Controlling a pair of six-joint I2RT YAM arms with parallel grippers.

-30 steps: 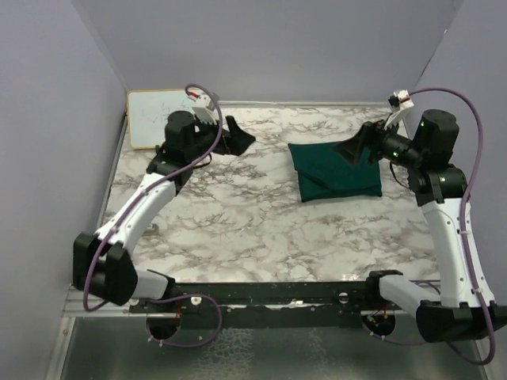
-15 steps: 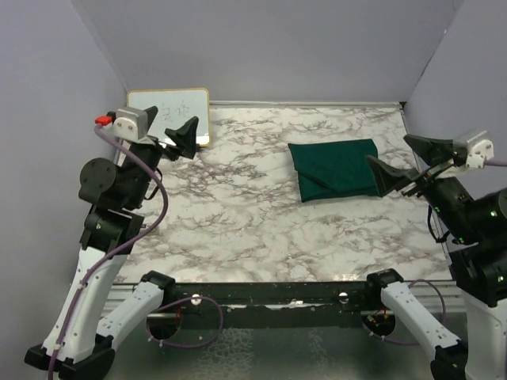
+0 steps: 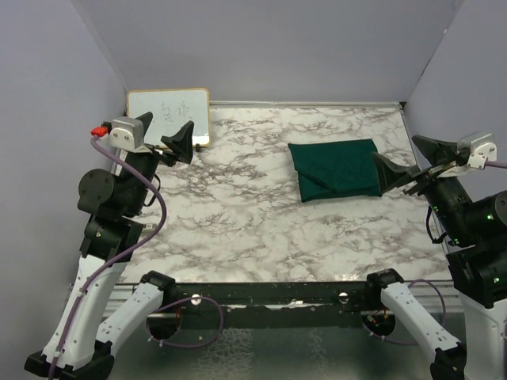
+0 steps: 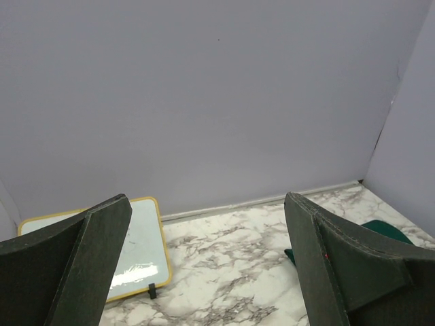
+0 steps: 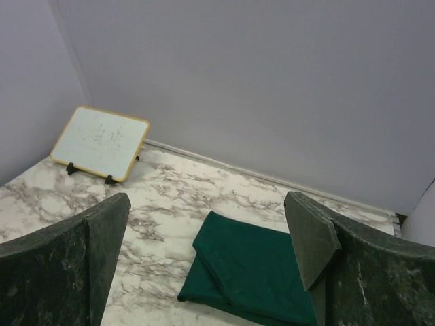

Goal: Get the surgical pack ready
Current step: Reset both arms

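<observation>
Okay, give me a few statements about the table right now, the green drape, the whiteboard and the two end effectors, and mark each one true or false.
1. The green drape lies folded into a bundle on the marble table. True.
2. The right end effector is clamped on the drape. False: it is open, raised beside the bundle, holding nothing.
3. The whiteboard stands at the table's far left corner. True.
4. A steel tray sits on top of the drape. False: nothing lies on the bundle.
5. The left end effector is open and empty. True.
</observation>
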